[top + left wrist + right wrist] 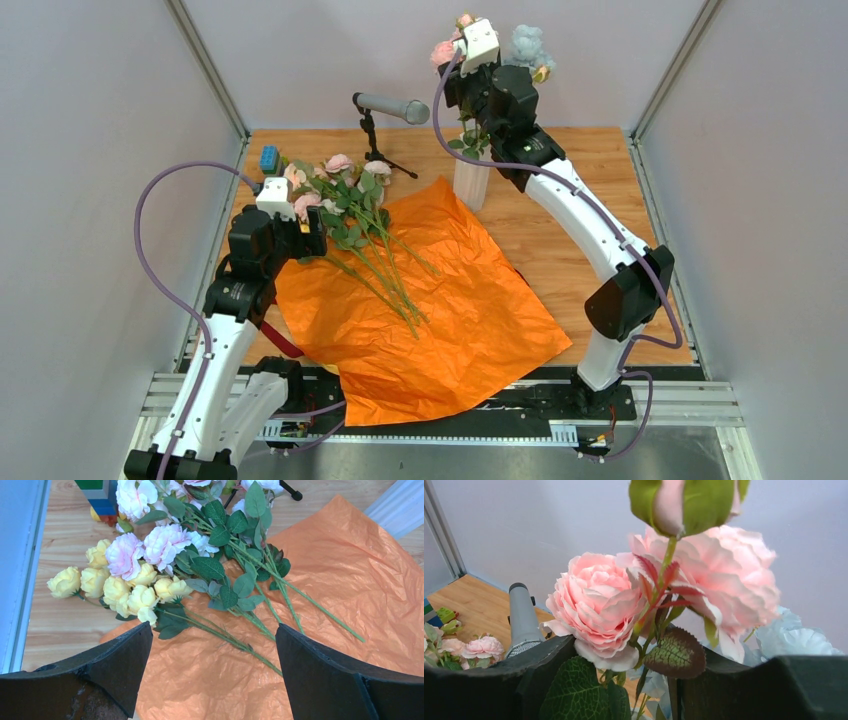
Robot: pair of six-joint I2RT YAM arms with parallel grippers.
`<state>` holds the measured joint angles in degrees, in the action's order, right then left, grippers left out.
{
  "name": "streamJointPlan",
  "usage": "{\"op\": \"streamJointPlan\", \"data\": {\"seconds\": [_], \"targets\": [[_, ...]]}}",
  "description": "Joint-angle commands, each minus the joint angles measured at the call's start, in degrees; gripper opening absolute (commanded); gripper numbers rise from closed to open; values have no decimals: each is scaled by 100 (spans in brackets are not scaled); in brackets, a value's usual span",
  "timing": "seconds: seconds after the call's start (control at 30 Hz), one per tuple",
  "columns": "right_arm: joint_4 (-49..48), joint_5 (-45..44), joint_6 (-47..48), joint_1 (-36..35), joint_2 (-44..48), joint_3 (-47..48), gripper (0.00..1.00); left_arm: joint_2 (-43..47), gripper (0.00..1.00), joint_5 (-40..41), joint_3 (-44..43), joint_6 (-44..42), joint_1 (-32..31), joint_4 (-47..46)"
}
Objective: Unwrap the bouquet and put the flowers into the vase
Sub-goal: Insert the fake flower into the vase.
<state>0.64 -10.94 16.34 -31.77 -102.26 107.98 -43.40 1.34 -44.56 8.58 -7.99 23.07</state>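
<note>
The flowers (165, 545) are mostly laid on the unfolded orange paper (470, 320). A few pink ones (596, 602) are stood in the vase (471, 180), and the right claw (626, 690) is parted loosely around their stems. The transfer looks to be under way. Next, a stem must be pinched by the right claw, while the wide-open left claw (212, 630) hovers above.

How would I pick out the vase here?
Start at the big orange paper sheet spread on the wooden table. At its far corner stands the vase: a pale, ribbed upright cylinder holding flower stems, unlike the thin dark microphone stand beside it.
</note>
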Motion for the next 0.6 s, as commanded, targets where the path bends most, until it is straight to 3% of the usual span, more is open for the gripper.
{"op": "streamJointPlan", "data": {"seconds": [0.0, 0.13, 0.3, 0.57], "targets": [[-85, -65, -69, 29, 123, 185, 57, 7, 100, -56, 8, -93, 17, -67], [-84, 48, -69, 28, 243, 100, 64, 7, 100, -51, 8, -93, 21, -66], [-94, 448, -86, 30, 577, -106, 80, 8, 100, -21, 8, -101, 17, -71], [145, 1293, -158, 22, 1174, -214, 90, 78, 100, 143, 26, -111, 23, -70]]}}
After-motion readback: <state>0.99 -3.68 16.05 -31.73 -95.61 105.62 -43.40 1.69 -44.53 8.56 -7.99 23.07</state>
